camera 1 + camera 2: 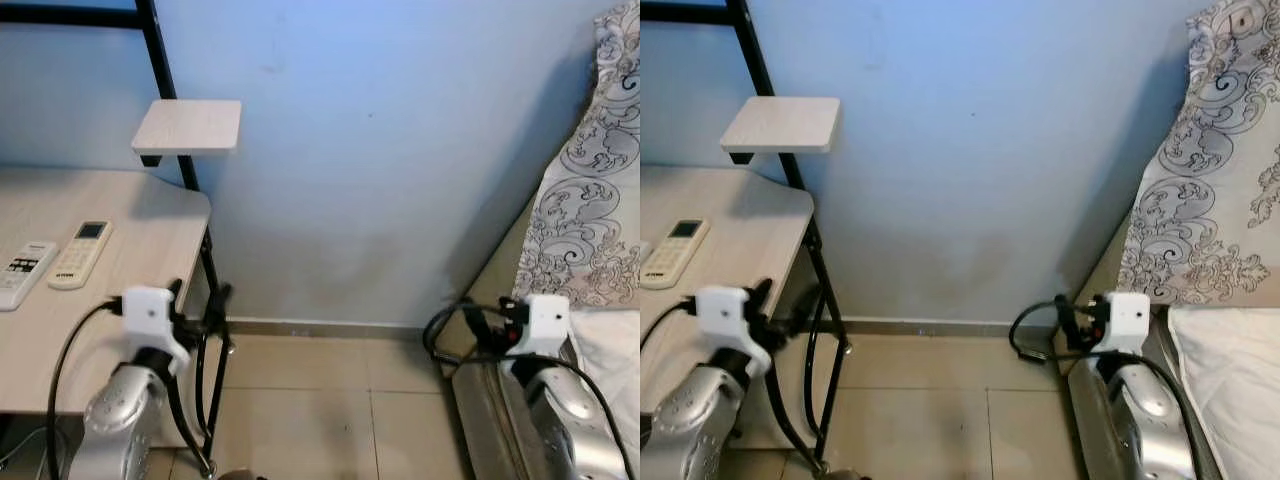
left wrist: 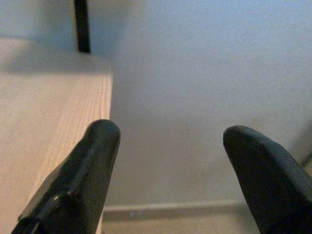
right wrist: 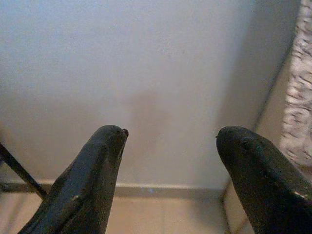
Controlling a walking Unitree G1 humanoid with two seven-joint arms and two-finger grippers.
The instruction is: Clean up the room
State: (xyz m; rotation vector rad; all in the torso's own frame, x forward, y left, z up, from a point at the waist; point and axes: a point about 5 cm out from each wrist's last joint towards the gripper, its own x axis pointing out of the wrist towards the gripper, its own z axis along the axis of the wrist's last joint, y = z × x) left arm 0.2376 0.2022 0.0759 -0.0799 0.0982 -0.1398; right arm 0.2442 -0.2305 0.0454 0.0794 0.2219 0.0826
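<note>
Two white remote controls lie on the light wooden desk [image 1: 150, 240] at my left: one [image 1: 81, 254] nearer the middle, another [image 1: 20, 273] at the edge of view. My left gripper [image 2: 168, 141] is open beside the desk's right edge, with nothing between its black fingers [image 2: 83, 180]. My right gripper [image 3: 170, 139] is open too, pointing at the blue wall above the skirting board, nothing held. Both silver arms [image 1: 125, 420] [image 1: 560, 400] are raised low in front of me.
A small wooden shelf [image 1: 188, 126] sticks out from a black metal frame [image 1: 165, 70] above the desk. A bed with a patterned grey cover [image 1: 590, 210] and a white pillow [image 1: 1230, 370] stands at the right. Tiled floor [image 1: 330, 400] lies between desk and bed.
</note>
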